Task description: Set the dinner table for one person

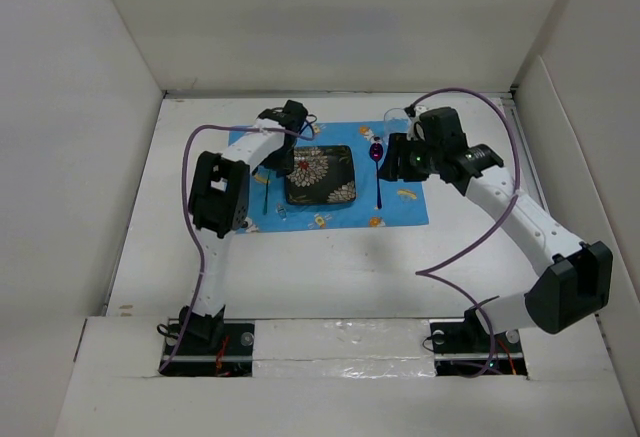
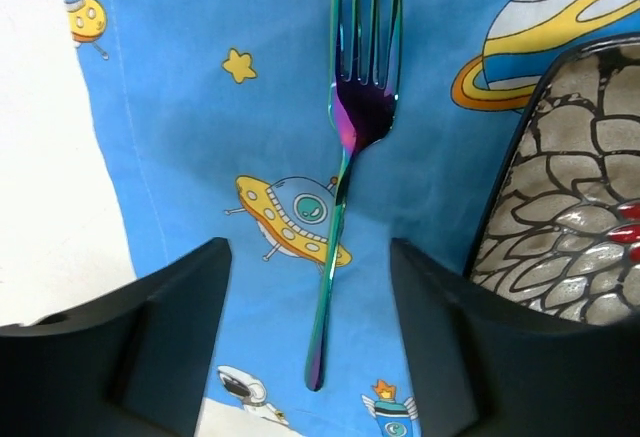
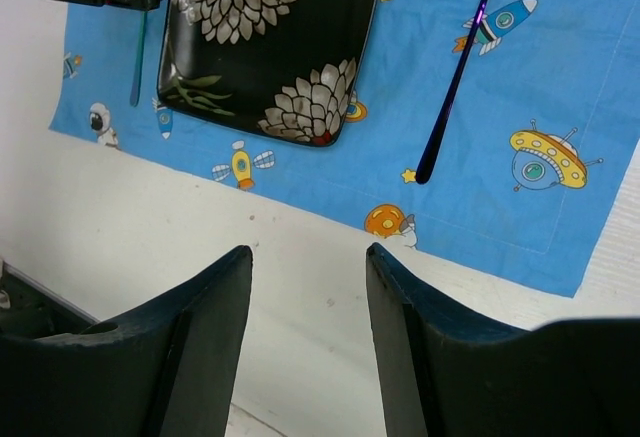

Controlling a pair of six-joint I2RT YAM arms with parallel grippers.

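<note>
While left gripper and right gripper gape open, empty, fork, plate, spoon lie on placemat atop dinner table.

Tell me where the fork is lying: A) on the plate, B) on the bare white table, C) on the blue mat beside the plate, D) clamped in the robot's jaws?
C: the fork lies flat on the blue mat, right beside the plate, gripped by nothing.
</note>
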